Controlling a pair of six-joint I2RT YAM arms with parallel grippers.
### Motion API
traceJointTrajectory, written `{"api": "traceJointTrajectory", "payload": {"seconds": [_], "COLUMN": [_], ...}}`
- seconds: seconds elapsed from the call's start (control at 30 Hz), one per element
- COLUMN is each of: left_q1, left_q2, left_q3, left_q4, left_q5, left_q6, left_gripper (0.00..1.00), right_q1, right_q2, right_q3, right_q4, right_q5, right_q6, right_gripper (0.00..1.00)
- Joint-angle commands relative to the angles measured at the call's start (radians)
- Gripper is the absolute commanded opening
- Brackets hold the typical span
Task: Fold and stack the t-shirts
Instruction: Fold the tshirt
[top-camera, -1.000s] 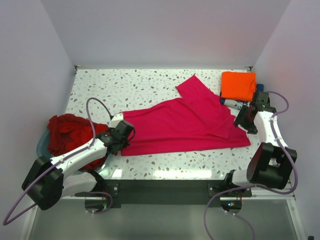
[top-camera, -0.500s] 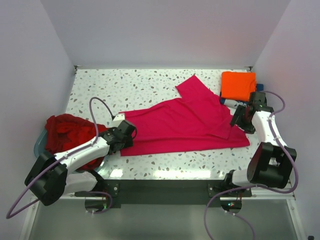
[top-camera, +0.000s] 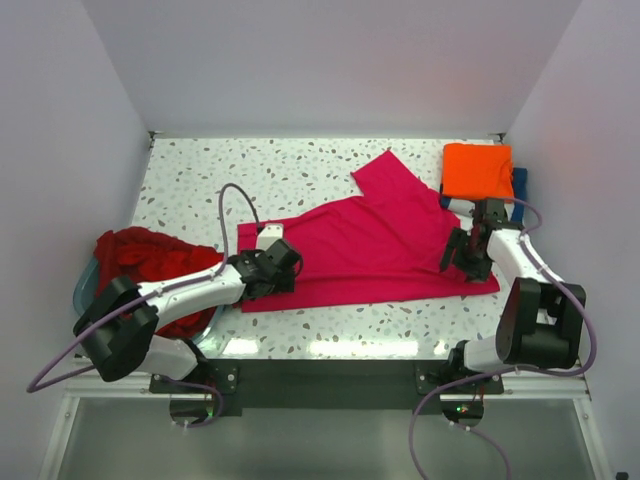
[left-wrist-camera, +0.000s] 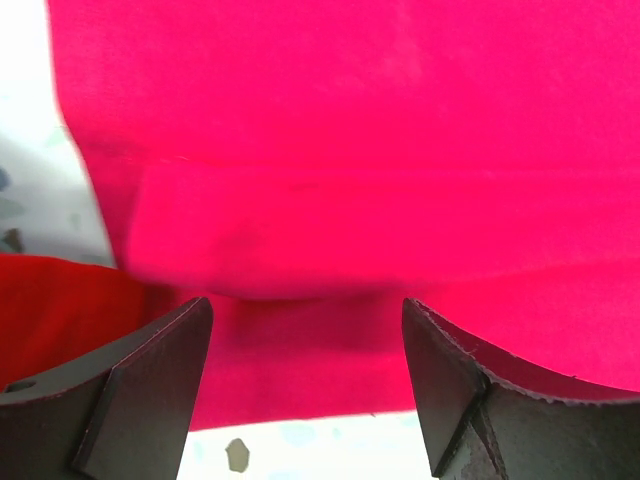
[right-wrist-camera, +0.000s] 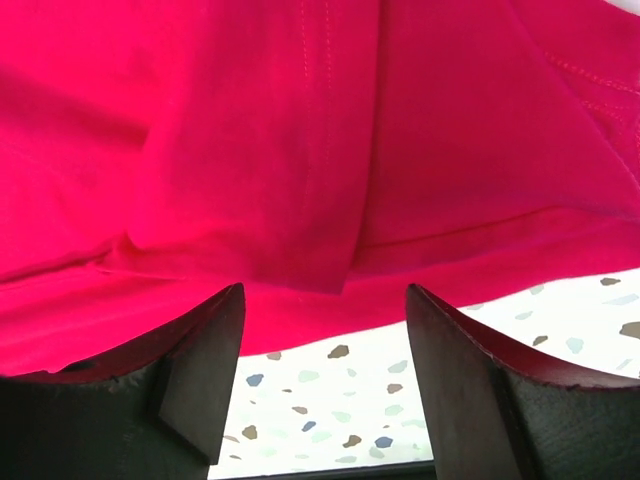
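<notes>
Magenta t-shirt (top-camera: 370, 245): spread across centre of counter (top-camera: 200, 180). Left gripper (top-camera: 283, 270), right gripper (top-camera: 460, 256): jaws apart, over its lower corners.

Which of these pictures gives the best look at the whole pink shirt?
The top external view: it shows the pink shirt whole, spread across the table. Each wrist view shows only a close patch of its folds and near edge.

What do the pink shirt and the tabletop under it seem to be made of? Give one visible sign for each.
Pink shirt: soft matte cloth, probably cotton knit; it lies in limp folds and shows stitched seams. Tabletop: hard, smooth, white with dark flecks, like terrazzo or printed laminate; its near edge shines.
</notes>
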Motion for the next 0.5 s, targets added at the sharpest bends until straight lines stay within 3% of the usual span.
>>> {"api": "traceJointTrajectory", "payload": {"seconds": [0.0,0.2,0.47], "left_q1": [-0.047,-0.093,-0.126], "left_q2": [0.014,0.043,0.054], "left_q3": [0.033,0.019,-0.03], "left_q4": [0.041,0.048,0.085], "left_q5": [-0.019,-0.024,-0.008], "left_q6": [-0.023,-0.06,-0.094], "left_gripper": [0.81,0.82,0.82], "right_q1": [0.005,0.005,0.007], "right_q2": [0.016,0.062,0.103], "right_q3": [0.011,-0.009,-0.034], "right_q4": [0.042,0.102,0.167], "right_q5": [-0.019,-0.043,-0.065], "right_q6": [0.017,0.031,0.04], "right_gripper": [0.68,0.58,0.35]}}
